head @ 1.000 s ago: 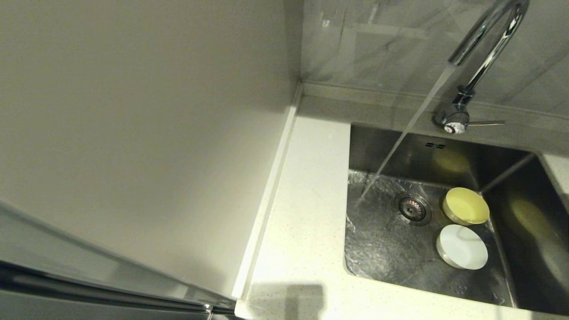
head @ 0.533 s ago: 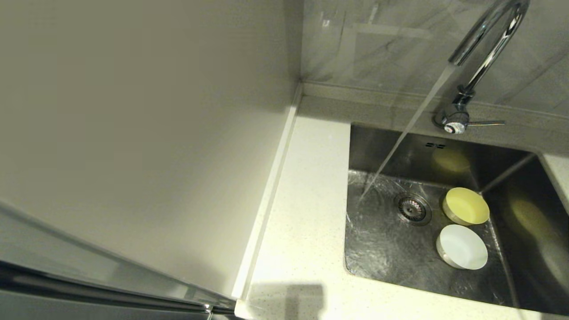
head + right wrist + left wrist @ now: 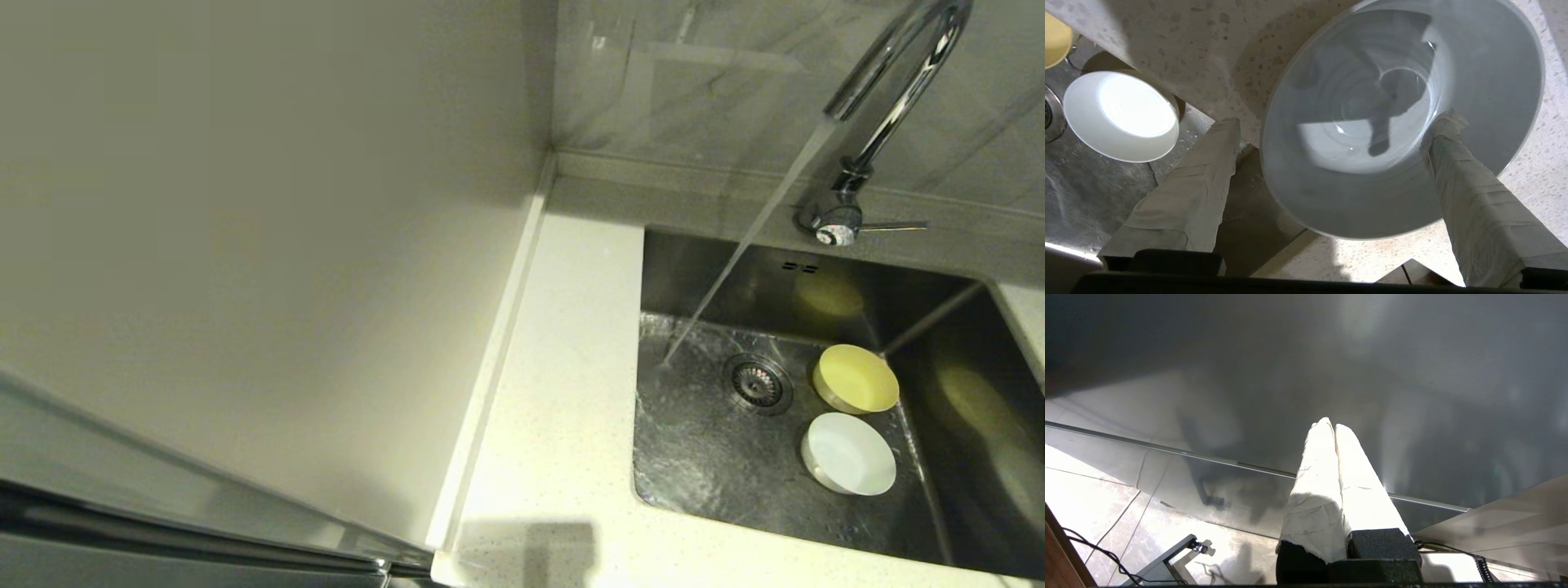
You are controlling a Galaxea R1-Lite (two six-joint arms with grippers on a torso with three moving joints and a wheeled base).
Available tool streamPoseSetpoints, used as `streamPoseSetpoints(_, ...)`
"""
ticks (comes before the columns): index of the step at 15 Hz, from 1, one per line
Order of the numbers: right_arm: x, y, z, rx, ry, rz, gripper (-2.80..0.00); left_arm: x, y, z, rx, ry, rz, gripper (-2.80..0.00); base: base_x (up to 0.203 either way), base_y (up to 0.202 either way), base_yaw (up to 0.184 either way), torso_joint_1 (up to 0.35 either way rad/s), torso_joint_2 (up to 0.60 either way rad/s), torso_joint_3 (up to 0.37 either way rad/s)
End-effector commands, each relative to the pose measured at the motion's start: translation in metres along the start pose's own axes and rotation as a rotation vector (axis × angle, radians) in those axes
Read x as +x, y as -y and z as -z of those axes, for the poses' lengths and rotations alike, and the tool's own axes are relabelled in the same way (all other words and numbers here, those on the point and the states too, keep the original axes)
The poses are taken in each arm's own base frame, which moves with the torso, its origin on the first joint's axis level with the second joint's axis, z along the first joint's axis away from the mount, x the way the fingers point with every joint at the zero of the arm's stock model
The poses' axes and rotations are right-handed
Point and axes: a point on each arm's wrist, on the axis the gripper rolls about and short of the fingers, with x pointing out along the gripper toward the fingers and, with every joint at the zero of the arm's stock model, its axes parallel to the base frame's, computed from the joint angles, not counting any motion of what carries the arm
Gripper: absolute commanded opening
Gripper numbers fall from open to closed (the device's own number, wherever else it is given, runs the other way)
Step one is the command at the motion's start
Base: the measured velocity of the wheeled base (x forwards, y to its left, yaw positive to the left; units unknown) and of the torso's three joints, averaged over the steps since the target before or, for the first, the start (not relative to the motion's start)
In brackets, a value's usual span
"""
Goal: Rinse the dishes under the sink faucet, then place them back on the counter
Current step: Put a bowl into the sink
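Water runs from the chrome faucet point(image 3: 833, 220) into the steel sink point(image 3: 678, 269). On the sink floor beside the drain strainer point(image 3: 758, 382) lie a pale yellow bowl point(image 3: 856, 378) and a white bowl point(image 3: 849, 453). In the right wrist view a second white bowl point(image 3: 1400, 118) rests on the speckled counter point(image 3: 1535, 171) at the sink's corner. My right gripper point(image 3: 1337, 122) is open around it: one fingertip point(image 3: 1447, 126) is at its rim, the other stands apart. The sink's white bowl point(image 3: 1120, 116) shows there too. My left gripper point(image 3: 1331, 424) is shut and empty, away from the sink.
The counter point(image 3: 563, 367) runs as a narrow strip left of the sink, bounded by a raised edge strip point(image 3: 490, 367) and a beige wall panel point(image 3: 245, 245). A grey marbled backsplash point(image 3: 694, 90) stands behind the faucet. The left wrist view shows a glossy dark panel and floor tiles.
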Motion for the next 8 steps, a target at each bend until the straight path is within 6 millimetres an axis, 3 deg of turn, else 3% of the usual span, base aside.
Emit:
streamPoseSetpoints(1, 0.0028, -0.0002, -0.0002, -0.002, -0.012, 0.001, 0.00, -0.0002, 0.0000, 0.0000, 0.000, 0.004, 0.001, -2.80, 0.000, 0.000, 0.000, 0.000, 0.00, 0.000)
streamPoseSetpoints(8, 0.0028, -0.0010, 0.0021, -0.039, -0.019, -0.009, 0.00, -0.0002, 0.0000, 0.0000, 0.000, 0.004, -0.001, -2.80, 0.000, 0.000, 0.000, 0.000, 0.00, 0.000)
